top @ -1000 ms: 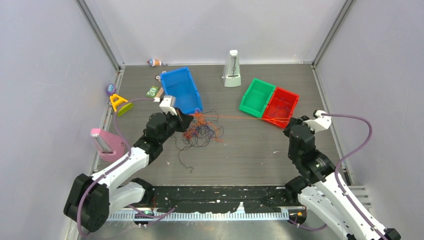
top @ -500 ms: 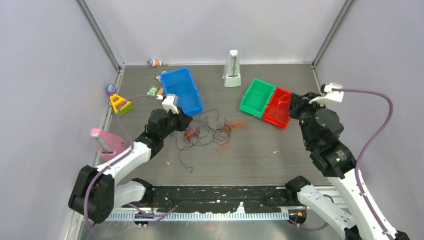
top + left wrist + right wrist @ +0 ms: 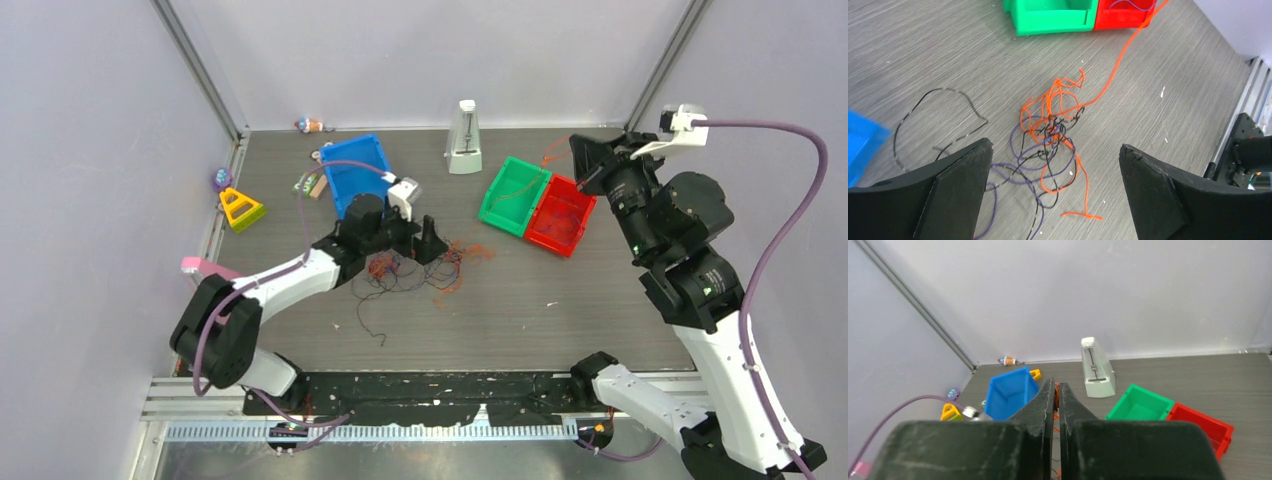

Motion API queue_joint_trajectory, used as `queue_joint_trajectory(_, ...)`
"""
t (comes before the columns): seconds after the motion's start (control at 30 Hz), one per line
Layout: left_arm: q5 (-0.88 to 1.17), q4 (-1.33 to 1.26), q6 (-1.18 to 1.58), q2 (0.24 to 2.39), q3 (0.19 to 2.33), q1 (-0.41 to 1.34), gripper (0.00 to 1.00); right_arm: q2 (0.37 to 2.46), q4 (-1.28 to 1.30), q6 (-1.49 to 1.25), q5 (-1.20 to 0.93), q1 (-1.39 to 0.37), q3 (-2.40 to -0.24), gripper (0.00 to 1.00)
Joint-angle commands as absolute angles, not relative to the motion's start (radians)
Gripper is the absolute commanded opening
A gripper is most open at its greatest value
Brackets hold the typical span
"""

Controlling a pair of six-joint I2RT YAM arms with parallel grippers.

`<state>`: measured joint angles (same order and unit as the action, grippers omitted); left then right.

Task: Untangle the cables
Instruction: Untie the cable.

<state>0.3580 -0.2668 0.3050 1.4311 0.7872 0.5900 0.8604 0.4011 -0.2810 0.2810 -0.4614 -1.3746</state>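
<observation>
The cables (image 3: 410, 265) lie as a loose tangle of thin orange, purple and black strands (image 3: 1050, 135) on the grey table, in front of the blue bin. My left gripper (image 3: 410, 246) hovers over the tangle, open wide, with nothing between its fingers (image 3: 1053, 150). One orange strand (image 3: 1118, 60) leads from the tangle up towards the red bin. My right gripper (image 3: 583, 168) is raised high above the green and red bins, shut on that orange strand (image 3: 1056, 395), a bit of which shows between its tips (image 3: 1056, 386).
A blue bin (image 3: 350, 172) stands behind the tangle, with a green bin (image 3: 514, 195) and a red bin (image 3: 562, 215) to the right. A metronome (image 3: 463, 138) is at the back. A yellow triangle (image 3: 240, 208) and a pink piece (image 3: 198, 267) lie at the left.
My left gripper opened, letting go of the tangle, and swung right over it. My right arm rose up and back, pulling the orange strand out over the bins.
</observation>
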Motion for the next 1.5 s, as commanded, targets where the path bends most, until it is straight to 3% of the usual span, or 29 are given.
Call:
queue_joint_trajectory(0.0,0.320,-0.108,0.213,1.551,0.934,0.646,0.98,0.908,0.389,-0.264,0.203,-0.460,-1.483,0.05)
queue_joint_trajectory(0.27,0.311,0.084,0.210,1.758,1.115,0.658,0.83,0.954,0.388,-0.272,0.219,-0.460,-1.637,0.05)
queue_joint_trajectory(0.33,0.313,0.151,0.207,1.814,1.172,0.658,0.70,0.961,0.392,-0.266,0.243,-0.460,-1.680,0.06)
queue_joint_trajectory(0.47,0.286,0.233,0.207,1.854,1.220,0.652,0.29,0.988,0.442,-0.199,0.396,-0.460,-1.792,0.05)
queue_joint_trajectory(0.57,0.266,0.209,0.227,1.826,1.179,0.626,0.11,1.000,0.472,-0.126,0.526,-0.460,-1.857,0.05)
queue_joint_trajectory(0.67,0.271,0.193,0.259,1.798,1.143,0.583,0.00,0.994,0.480,-0.036,0.690,-0.460,-1.906,0.05)
queue_joint_trajectory(0.83,0.342,0.077,0.327,1.717,1.040,0.521,0.00,0.971,0.473,0.026,0.781,-0.460,-1.899,0.05)
queue_joint_trajectory(1.1,0.286,0.049,0.302,1.599,0.968,0.512,0.00,0.939,0.619,-0.106,0.782,-0.460,-1.657,0.05)
queue_joint_trajectory(1.13,0.323,0.037,0.295,1.592,0.962,0.513,0.04,0.931,0.648,-0.121,0.782,-0.460,-1.629,0.05)
queue_joint_trajectory(1.27,0.407,0.006,0.258,1.585,0.958,0.547,0.62,0.911,0.738,-0.207,0.805,-0.447,-1.455,0.06)
queue_joint_trajectory(1.3,0.408,0.006,0.238,1.590,0.970,0.565,0.71,0.909,0.755,-0.237,0.801,-0.435,-1.406,0.06)
queue_joint_trajectory(1.4,0.408,0.055,0.178,1.628,1.025,0.622,0.85,0.910,0.828,-0.299,0.763,-0.390,-1.316,0.06)
queue_joint_trajectory(1.47,0.414,0.092,0.151,1.664,1.067,0.655,0.89,0.913,0.847,-0.311,0.719,-0.355,-1.251,0.09)
